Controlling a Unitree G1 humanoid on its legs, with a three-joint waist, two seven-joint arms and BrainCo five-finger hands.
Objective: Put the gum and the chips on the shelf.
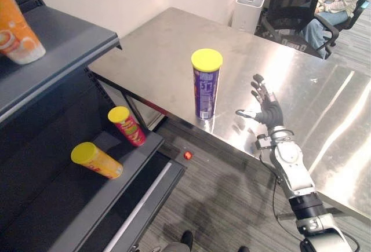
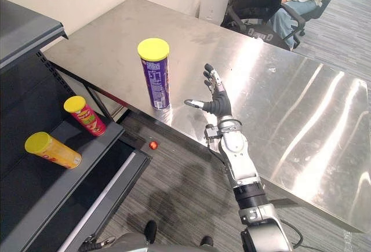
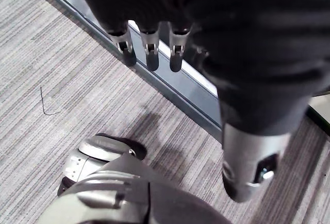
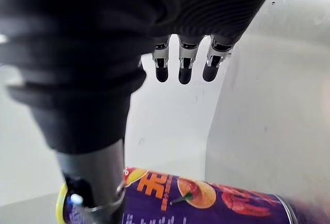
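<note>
A purple chips can (image 1: 206,88) with a yellow lid stands upright near the front edge of the steel table (image 1: 301,84). My right hand (image 1: 266,106) hovers open a short way to the can's right, fingers spread and thumb pointing toward it, not touching. In the right wrist view the can (image 4: 206,201) lies just past the thumb (image 4: 95,183). My left hand (image 3: 154,54) hangs open over the carpet beside the shelf's base. A red chips can (image 1: 127,126) and an orange one (image 1: 96,160) stand on the lower shelf (image 1: 87,205).
An orange-and-white container (image 1: 16,29) rests on the dark upper shelf (image 1: 52,61). A small red ball (image 1: 187,155) lies on the floor under the table edge. A white bin (image 1: 247,11), a black office chair (image 1: 293,8) and a seated person (image 1: 336,3) are behind the table.
</note>
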